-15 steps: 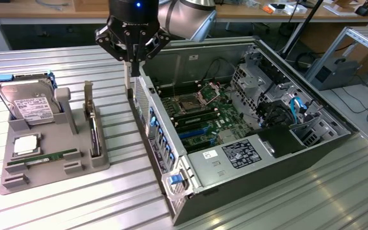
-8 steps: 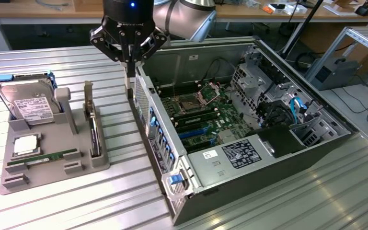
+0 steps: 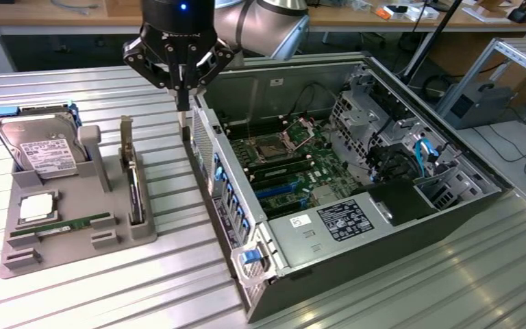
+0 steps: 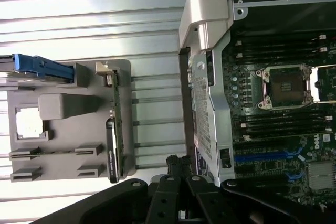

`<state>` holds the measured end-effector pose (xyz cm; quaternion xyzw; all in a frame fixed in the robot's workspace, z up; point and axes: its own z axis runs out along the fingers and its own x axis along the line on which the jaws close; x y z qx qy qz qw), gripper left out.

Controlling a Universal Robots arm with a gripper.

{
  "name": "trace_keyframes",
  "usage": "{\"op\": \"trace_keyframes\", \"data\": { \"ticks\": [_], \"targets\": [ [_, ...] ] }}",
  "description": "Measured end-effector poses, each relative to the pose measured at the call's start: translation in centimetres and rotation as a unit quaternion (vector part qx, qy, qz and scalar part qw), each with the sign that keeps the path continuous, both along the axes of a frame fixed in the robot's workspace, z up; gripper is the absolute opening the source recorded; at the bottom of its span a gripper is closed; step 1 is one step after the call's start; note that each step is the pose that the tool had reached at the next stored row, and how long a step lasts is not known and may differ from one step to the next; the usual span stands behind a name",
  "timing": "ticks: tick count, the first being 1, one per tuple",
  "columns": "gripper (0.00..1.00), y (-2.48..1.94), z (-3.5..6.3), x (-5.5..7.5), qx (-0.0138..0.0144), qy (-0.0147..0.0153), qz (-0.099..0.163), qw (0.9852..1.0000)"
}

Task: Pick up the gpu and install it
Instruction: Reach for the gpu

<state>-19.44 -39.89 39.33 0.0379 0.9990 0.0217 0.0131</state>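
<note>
The tool (image 3: pixel 183 103) is seen clenched, its fingers pressed together with nothing held between them. It hangs pointing down over the worktop (image 3: pixel 107 295), above the strip between the grey tray (image 3: pixel 80 247) and the open computer case (image 3: pixel 272 86), just beside the rear corner of the case. In the wrist view the closed tool (image 4: pixel 178 165) is found over the rear edge of the case, apart from the tray (image 4: pixel 63 103).

The graphics card (image 3: pixel 134 188) is not touched. It stands on its long edge in a slot of the tray, on the side of the tray nearest to the case, with its metal bracket (image 3: pixel 126 133) rising at the far end. In the wrist view the graphics card (image 4: pixel 113 129) is seen from above as a thin strip.

In the same tray a hard drive (image 3: pixel 39 147) with a white label is leaned at the far corner, a square processor (image 3: pixel 36 205) is laid flat in front of it, and a green memory stick (image 3: pixel 62 225) is placed in a slot near the front.

The case lies on its side on the exterior view's right, with the motherboard (image 3: pixel 286 161) exposed.
</note>
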Motion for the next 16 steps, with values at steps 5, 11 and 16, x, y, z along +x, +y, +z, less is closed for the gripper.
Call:
{"op": "trace_keyframes", "data": {
  "ticks": [5, 11, 16],
  "targets": [
    [0.11, 0.00, 0.00, -0.26, 0.0000, 0.0000, 0.000, 1.0000],
    [0.11, 0.00, -0.01, -0.45, 0.0000, 0.0000, 0.000, 1.0000],
    [0.11, 0.00, -0.02, -0.74, 0.0000, 0.0000, 0.000, 1.0000]
  ]
}}
